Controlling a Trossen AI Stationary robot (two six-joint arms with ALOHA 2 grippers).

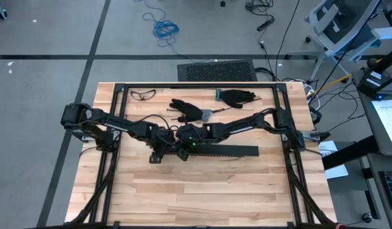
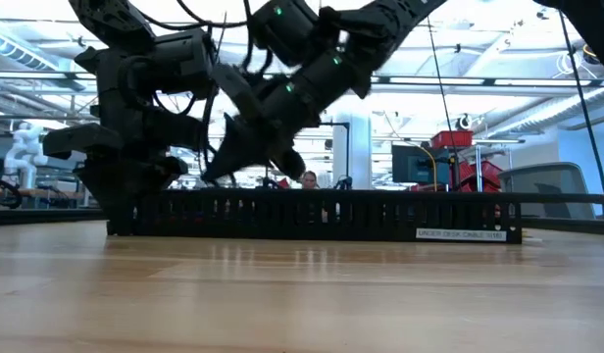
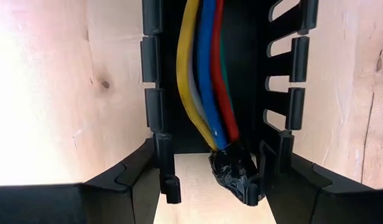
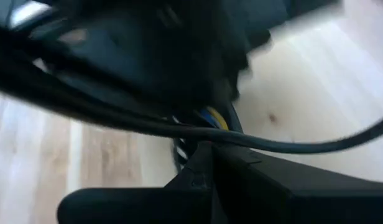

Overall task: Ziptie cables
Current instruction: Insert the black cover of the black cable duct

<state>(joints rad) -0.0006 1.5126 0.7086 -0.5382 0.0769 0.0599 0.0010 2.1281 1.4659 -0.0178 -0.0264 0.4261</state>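
Observation:
The cables (image 3: 204,74), yellow, blue, red, green and white, lie along the inside of a black slotted strip (image 1: 228,151) in the middle of the table. Their end is wrapped in black tape (image 3: 232,171) at the strip's left end. My left gripper (image 3: 210,186) points down over that end, one finger outside each wall. My right gripper (image 1: 182,151) is shut and slants down toward the left, just above the strip (image 2: 380,216) beside the left gripper. Nothing shows between its fingers, and I cannot tell whether it touches the strip or the cables (image 4: 210,116). My left gripper clasps the slotted strip at its left end, with one finger (image 3: 138,180) against the outside of one wall (image 3: 161,149) and the other finger (image 3: 288,180) against the opposite wall. The fingers come from above, across the strip. The strip lies flat on the table.
Two black gloves (image 1: 186,108) (image 1: 237,97) and a pair of safety glasses (image 1: 143,95) lie toward the far edge. Black frame rails (image 1: 196,85) run round the table's sides. A dark cable (image 4: 179,127) crosses in front of the right wrist. Bare wood lies toward the near edge.

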